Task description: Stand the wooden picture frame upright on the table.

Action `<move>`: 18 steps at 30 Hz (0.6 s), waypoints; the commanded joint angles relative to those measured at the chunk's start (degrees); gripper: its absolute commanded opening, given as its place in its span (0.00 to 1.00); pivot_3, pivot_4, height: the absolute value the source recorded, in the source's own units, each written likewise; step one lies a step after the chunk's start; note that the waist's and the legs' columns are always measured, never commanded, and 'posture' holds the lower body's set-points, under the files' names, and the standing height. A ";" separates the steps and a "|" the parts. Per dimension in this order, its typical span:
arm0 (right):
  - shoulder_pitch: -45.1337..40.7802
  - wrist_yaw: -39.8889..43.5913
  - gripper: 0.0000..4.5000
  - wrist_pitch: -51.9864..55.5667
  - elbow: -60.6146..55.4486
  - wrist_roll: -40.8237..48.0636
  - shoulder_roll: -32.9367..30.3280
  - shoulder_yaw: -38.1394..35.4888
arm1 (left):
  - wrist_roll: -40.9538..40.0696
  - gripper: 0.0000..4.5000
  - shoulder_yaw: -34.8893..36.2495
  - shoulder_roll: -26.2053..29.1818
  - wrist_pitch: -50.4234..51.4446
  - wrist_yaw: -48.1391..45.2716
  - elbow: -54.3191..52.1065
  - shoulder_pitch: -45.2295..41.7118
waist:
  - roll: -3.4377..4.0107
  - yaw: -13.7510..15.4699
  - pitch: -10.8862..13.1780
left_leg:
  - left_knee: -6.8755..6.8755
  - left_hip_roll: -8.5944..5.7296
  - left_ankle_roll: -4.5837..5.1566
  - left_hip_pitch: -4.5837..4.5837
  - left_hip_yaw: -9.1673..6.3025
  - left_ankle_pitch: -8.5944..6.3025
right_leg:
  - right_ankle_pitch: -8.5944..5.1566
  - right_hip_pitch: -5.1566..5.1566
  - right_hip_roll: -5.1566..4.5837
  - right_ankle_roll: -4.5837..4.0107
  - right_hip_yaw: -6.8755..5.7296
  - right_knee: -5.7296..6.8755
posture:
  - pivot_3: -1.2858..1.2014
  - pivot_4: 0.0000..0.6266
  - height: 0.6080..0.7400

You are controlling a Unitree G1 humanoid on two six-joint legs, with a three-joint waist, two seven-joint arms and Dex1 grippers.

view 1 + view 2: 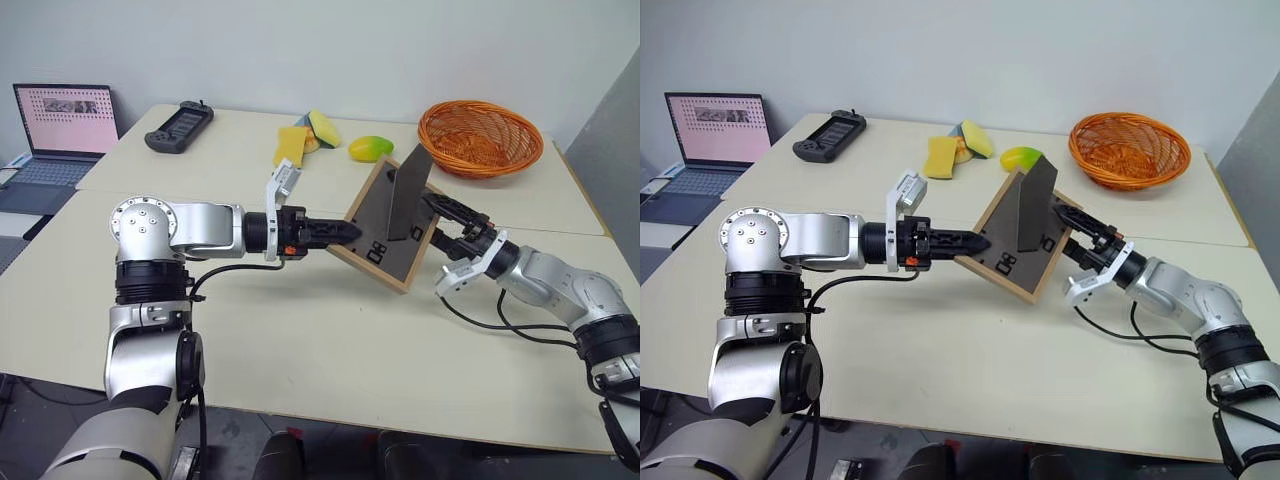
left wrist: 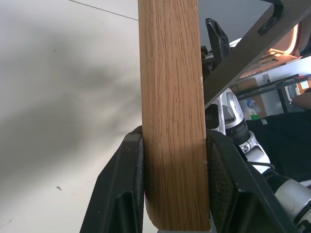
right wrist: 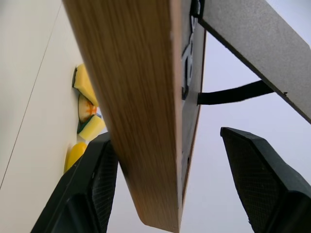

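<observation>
The left pincer (image 1: 350, 230) is clamping the wooden picture frame (image 1: 385, 245) by its edge, holding it tilted above the counter (image 1: 330, 340), stand flap (image 1: 408, 195) swung out. The right pincer (image 1: 448, 222) is gaping wide, straddling the frame's opposite edge.

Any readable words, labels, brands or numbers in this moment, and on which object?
None can be read.
wooden picture frame: white marks on its dark back, too small to read.
laptop: pink screen with rows of dots and a small picture strip, no legible text.
handheld controller: no readable label.
</observation>
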 commanded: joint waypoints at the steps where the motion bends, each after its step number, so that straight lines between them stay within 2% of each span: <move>1: -2.48 -2.35 0.76 -0.47 1.11 -0.03 -0.49 0.47 | -5.73 0.30 -0.28 0.95 -0.13 1.07 -1.26 -1.01 | 0.00 -0.06 0.00 | 0.00 0.00 0.00 0.00 0.00 0.00 | 0.00 0.00 0.00 0.00 0.00 0.00 | 0.52 0.24 1.00; 4: -3.06 -2.95 0.76 -0.68 2.35 -0.15 -0.76 1.27 | -8.09 0.30 -1.55 1.67 -0.97 2.15 -1.89 -0.43 | 0.00 -0.11 0.00 | 0.02 0.00 0.00 0.00 -0.02 0.00 | 0.00 0.02 0.00 0.00 -0.02 0.02 | 0.52 0.24 1.00; 7: -3.34 -2.58 0.67 -1.31 3.44 0.70 -0.88 1.82 | -10.20 0.30 -2.72 2.43 -2.12 3.14 -2.03 -0.15 | 0.00 -0.14 0.00 | 0.02 0.00 0.00 0.00 -0.03 0.00 | 0.00 0.02 0.00 0.00 -0.01 0.01 | 0.52 0.24 1.00; 11: -3.24 -3.00 0.44 -1.54 3.60 0.71 -1.20 1.89 | -13.03 0.30 -4.43 3.33 -3.95 4.71 -2.07 0.27 | 0.00 -0.16 0.00 | 0.03 0.00 0.00 0.00 -0.03 0.00 | 0.00 0.02 0.00 0.00 -0.01 0.03 | 0.52 0.24 1.00; 13: -3.21 -3.19 0.36 -1.54 3.66 0.77 -1.25 1.99 | -14.60 0.30 -5.47 3.91 -4.84 5.27 -2.68 0.72 | 0.00 -0.15 0.00 | 0.05 0.00 0.00 0.00 -0.03 0.00 | 0.00 0.02 0.00 0.00 -0.01 0.05 | 0.52 0.24 1.00; 18: -2.96 -3.82 0.30 -1.42 3.35 0.95 -1.50 2.30 | -19.12 0.30 -8.44 5.65 -7.79 7.00 -3.72 1.53 | 0.00 -0.14 0.00 | 0.11 -0.01 0.01 0.00 -0.04 0.00 | 0.00 0.03 0.00 0.00 -0.01 0.06 | 0.52 0.24 1.00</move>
